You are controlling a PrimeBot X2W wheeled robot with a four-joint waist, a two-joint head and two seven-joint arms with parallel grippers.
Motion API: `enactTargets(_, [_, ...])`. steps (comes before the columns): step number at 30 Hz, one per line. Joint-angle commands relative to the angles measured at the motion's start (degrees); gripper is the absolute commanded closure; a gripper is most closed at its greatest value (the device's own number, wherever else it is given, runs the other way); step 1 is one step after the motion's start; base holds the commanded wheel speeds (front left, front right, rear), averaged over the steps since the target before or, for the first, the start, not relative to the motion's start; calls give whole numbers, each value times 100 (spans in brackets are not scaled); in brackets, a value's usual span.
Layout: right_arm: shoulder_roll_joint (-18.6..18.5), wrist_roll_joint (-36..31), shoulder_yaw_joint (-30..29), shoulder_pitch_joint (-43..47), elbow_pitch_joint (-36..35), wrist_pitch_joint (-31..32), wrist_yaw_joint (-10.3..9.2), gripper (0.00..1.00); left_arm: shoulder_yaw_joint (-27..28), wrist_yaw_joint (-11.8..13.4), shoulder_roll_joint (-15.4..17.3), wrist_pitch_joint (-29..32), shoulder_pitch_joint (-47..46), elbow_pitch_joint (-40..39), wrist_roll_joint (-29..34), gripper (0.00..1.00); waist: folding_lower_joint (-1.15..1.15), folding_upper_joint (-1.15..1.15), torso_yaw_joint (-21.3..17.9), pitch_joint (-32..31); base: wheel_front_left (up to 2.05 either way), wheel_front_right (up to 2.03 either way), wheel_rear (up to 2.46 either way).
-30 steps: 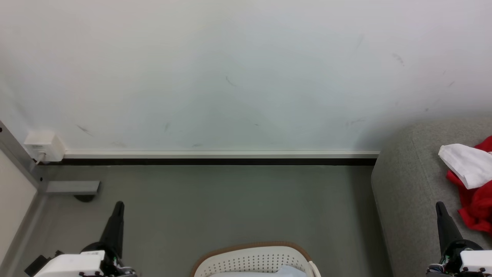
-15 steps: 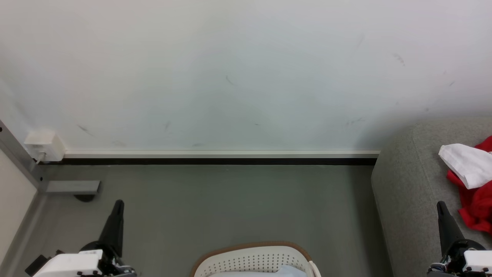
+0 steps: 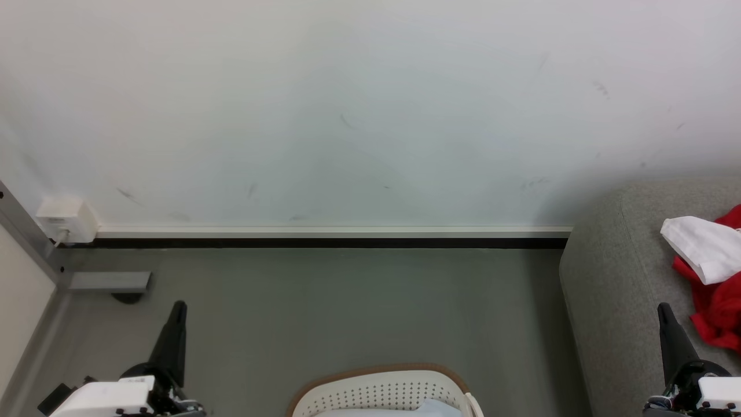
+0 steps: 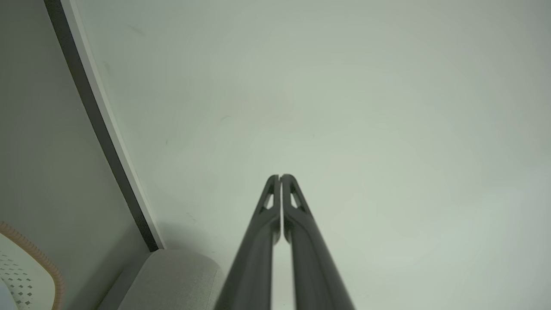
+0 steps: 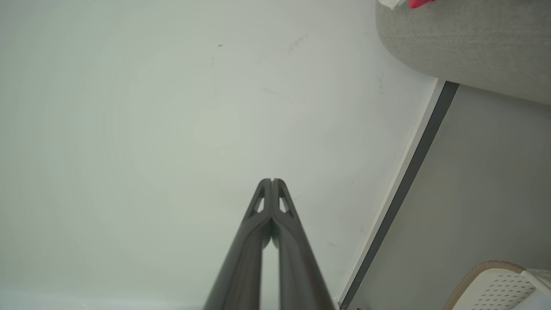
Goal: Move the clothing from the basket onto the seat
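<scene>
Head view is showing the clothing [image 3: 718,313] lying in a bunched red and white heap on the sofa [image 3: 613,289] at the right edge of the frame. It is well apart from the basket [image 3: 376,369] sitting at the bottom middle. The bottom edge is cutting off most of the basket. The part in sight is holding a white sheet [image 3: 431,407] and no red, so I cannot tell if more clothing is waiting lower down. Clothes like these are looking soft, light and floppy. They are likely going to sag and hang down when lifted, and they are not going to break. A good place to pinch is probably a thick raised fold near the top of a heap, because one thin flat layer could be slipping out of the fingers. The left gripper [image 3: 179,307] is pointing up at the lower left, and the right gripper [image 3: 661,308] is pointing up at the lower right. Each wrist view is showing its two fingers pressed together at the tips with nothing between them. Next to the picture from a second ago, almost nothing is changing. The clothing, sofa and basket are sitting in the same spots, and both grippers are staying nearly still, the right one only a tiny bit further right.
</scene>
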Motion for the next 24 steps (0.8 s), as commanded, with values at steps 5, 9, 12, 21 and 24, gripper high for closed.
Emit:
enactTargets(5, [-40,34,14,-47,-21,-28,-13,100,17,-9,13,25,-39,-15,-83,100,0,0,0,0,0,0,0])
enactTargets(9, [-45,42,20,-46,-22,-30,-12,100,17,-9,13,25,-39,-14,-82,100,0,0,0,0,0,0,0])
enactTargets(12, [-50,50,25,-45,-22,-33,-13,100,17,-9,13,25,-39,-14,-83,100,0,0,0,0,0,0,0])
enactTargets(21, [-62,62,39,-43,-23,-39,-12,100,17,-9,13,25,-39,-14,-82,100,0,0,0,0,0,0,0])
enactTargets(24, [-67,67,43,-42,-24,-46,-12,100,17,-9,13,25,-39,-14,-82,100,0,0,0,0,0,0,0])
